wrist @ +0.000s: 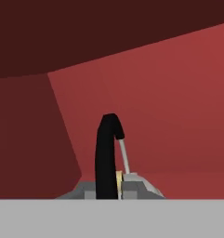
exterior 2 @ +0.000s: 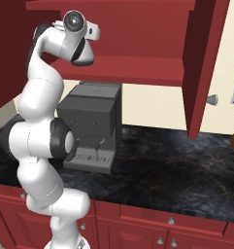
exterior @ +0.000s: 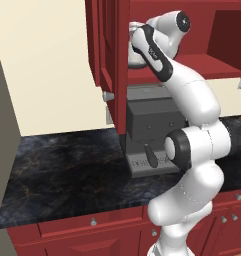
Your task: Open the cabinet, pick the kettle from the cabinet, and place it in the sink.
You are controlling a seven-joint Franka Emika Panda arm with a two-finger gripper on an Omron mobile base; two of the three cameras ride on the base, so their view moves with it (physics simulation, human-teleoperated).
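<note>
Kettle (exterior: 135, 56) on the open cabinet (exterior: 109, 40) shelf, at 12 o'clock above the coffee machine (exterior: 152, 127) on the tabletop (exterior: 67, 170). Probably light, rigid, smooth-bodied and slippery; best taken by the thin black arched handle (wrist: 106, 153). Gripper (wrist: 112, 188) closed around that handle in the hand view. Both base views give part of the kettle's rounded body.

Flat, even, sharp rendered light

No readable text, label or number on any surface.
</note>
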